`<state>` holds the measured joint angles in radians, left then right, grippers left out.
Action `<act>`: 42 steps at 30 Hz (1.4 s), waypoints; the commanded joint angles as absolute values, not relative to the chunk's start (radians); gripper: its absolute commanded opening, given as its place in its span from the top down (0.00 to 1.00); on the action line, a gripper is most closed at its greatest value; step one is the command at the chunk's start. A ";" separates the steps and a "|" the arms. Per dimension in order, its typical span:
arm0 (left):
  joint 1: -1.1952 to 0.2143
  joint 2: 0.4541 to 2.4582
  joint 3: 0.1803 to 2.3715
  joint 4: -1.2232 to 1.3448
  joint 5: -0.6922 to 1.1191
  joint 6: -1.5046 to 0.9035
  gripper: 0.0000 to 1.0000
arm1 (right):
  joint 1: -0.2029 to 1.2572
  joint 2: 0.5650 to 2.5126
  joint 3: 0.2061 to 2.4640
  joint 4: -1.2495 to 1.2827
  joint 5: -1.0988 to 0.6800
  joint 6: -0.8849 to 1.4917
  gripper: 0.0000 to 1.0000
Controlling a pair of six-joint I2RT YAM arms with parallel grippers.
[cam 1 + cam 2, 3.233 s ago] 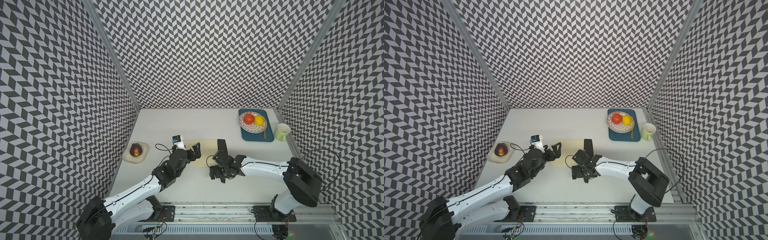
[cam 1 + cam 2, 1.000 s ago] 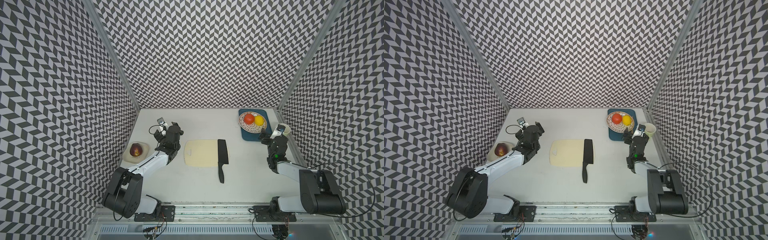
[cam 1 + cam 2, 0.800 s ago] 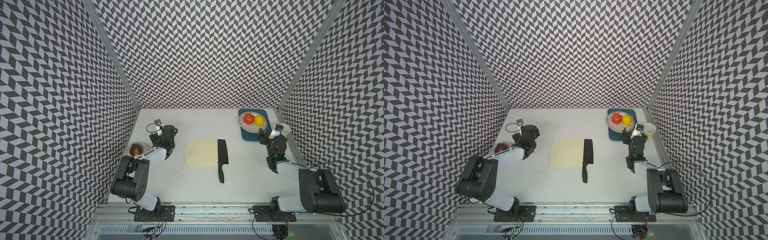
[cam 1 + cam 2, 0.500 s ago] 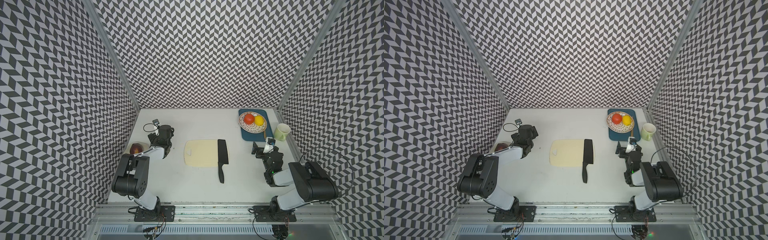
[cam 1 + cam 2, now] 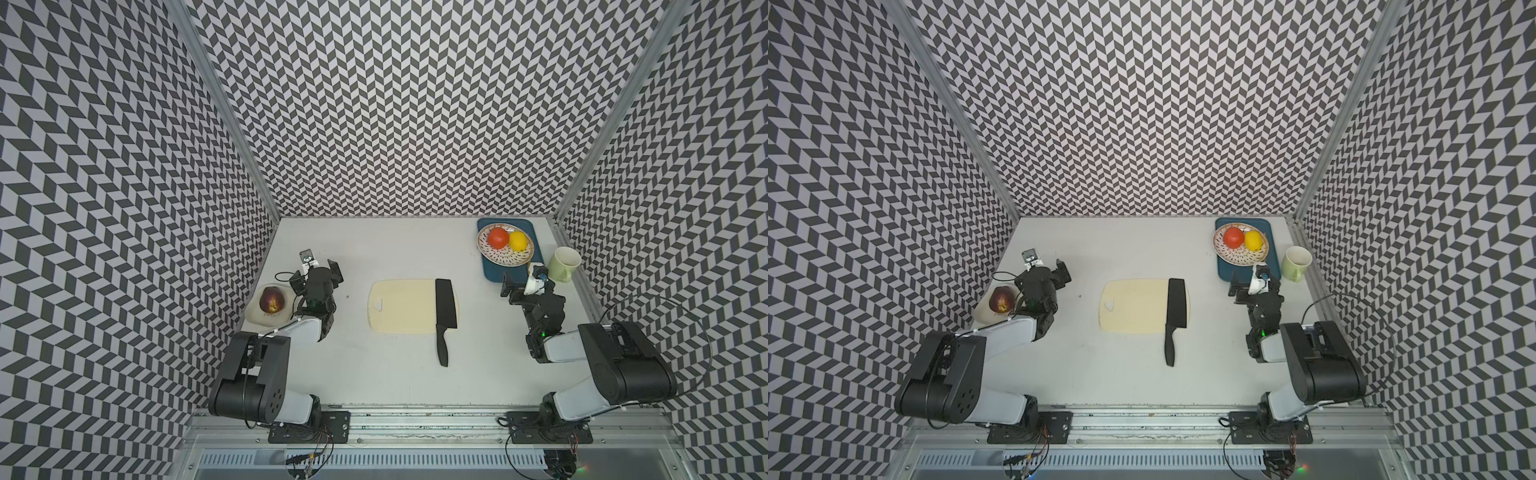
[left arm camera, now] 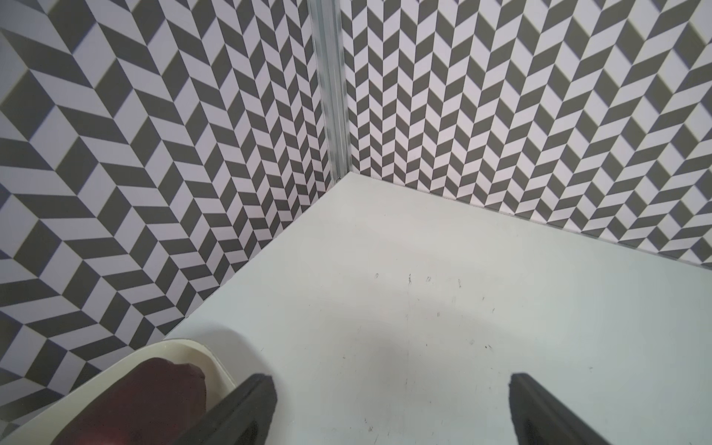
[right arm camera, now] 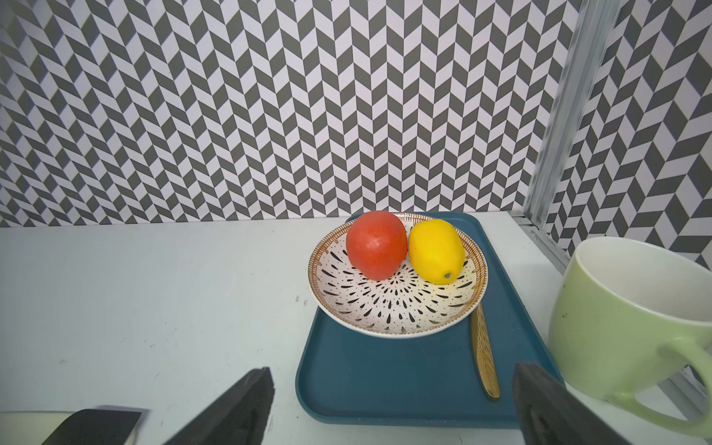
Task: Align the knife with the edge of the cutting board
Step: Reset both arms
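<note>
The knife is lying flat and free of both grippers. Its slim handle is sticking out over the cutting board's near long edge onto the counter, and its broad blade is running along the board's right short edge, nearly parallel to it in both top views. Over the last seconds both arms have been pulling away from the board to its two sides, while knife and board are staying where they were, so the alignment is looking finished and the arms are likely just retreating. The left gripper is hanging wide open and empty over bare counter left of the board, just beside a small dish holding a dark red fruit. The right gripper is also gaping open, holding nothing, right of the board. Beyond the board on that side, a blue tray is carrying a patterned plate with a red fruit and a lemon, a brown utensil, and a green mug is standing beside it. Nothing is crowding the knife.
</note>
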<state>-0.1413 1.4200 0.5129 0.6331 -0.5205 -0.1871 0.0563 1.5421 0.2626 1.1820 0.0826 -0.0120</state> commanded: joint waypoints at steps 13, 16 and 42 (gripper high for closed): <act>-0.086 1.422 0.380 0.856 -0.406 -0.089 0.00 | 0.059 1.531 0.275 1.204 0.097 -0.017 0.00; -0.087 1.452 0.371 0.933 -0.349 -0.056 0.00 | 0.058 1.531 0.275 1.204 0.096 -0.016 0.00; -0.051 1.547 0.247 1.257 -0.240 -0.021 0.00 | 0.059 1.529 0.275 1.204 0.095 -0.017 0.00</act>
